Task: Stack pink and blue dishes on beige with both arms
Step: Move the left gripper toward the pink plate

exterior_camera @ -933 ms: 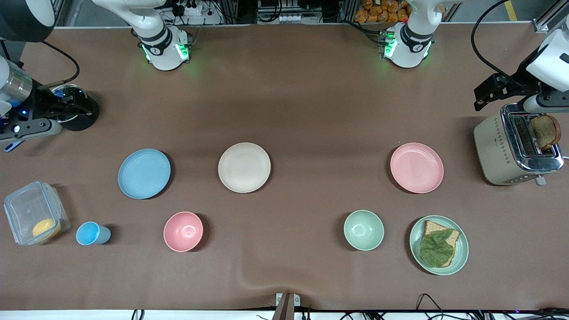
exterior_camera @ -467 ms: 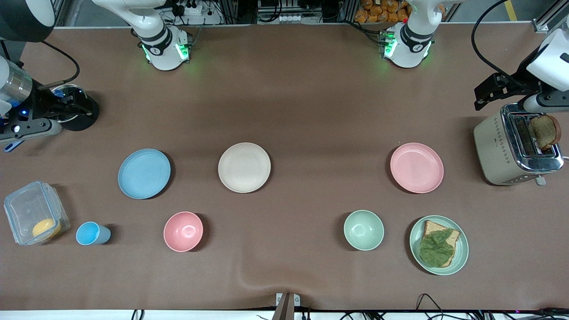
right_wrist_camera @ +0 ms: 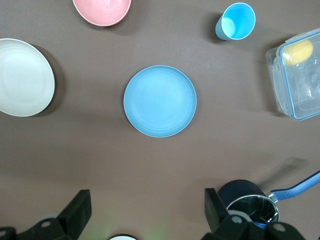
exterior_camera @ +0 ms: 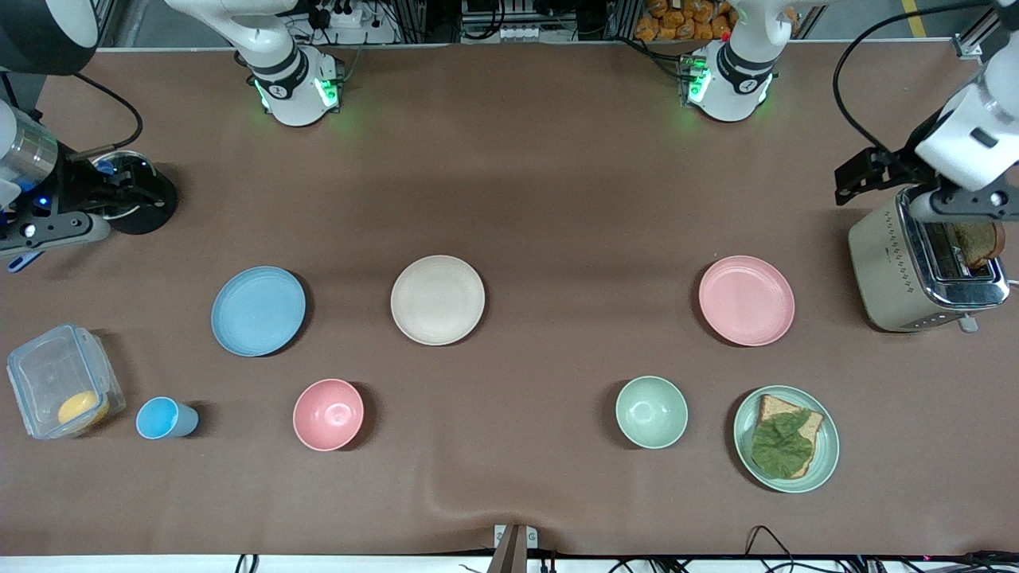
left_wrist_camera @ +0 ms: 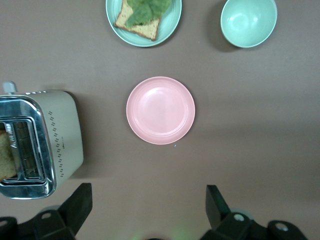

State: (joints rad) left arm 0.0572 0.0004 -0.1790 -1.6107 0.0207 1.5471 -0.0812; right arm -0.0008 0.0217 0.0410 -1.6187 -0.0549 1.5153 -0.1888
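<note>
**A:** Is any writing showing on the toaster (exterior_camera: pixel 923 267) or the dishes?

**B:** None that I can read. The toaster is cream with a dotted pattern on its side and a shiny metal top; a brown slice of bread (exterior_camera: pixel 978 241) is standing in its slot.

**A:** What is changing since half a second ago?

**B:** The left arm's wrist is swinging over the toaster and now covers more of the bread. Every dish is lying where it was, and the right arm is holding its place.

**A:** Where are the plates lying?

**B:** All three are flat, round and matte, resting apart on the brown table (exterior_camera: pixel 557 199). The beige plate (exterior_camera: pixel 437 300) is sitting in the middle, the blue plate (exterior_camera: pixel 258 310) beside it toward the right arm's end, the pink plate (exterior_camera: pixel 746 300) well apart toward the left arm's end, near the toaster.

**A:** And the grippers?

**B:** The left gripper (left_wrist_camera: pixel 149 210) is hanging over the table beside the pink plate, fingers spread wide. The right gripper (right_wrist_camera: pixel 147 209) is hanging beside the blue plate, fingers likewise spread, near a dark metal pot (right_wrist_camera: pixel 245 200) with a blue handle.
</note>
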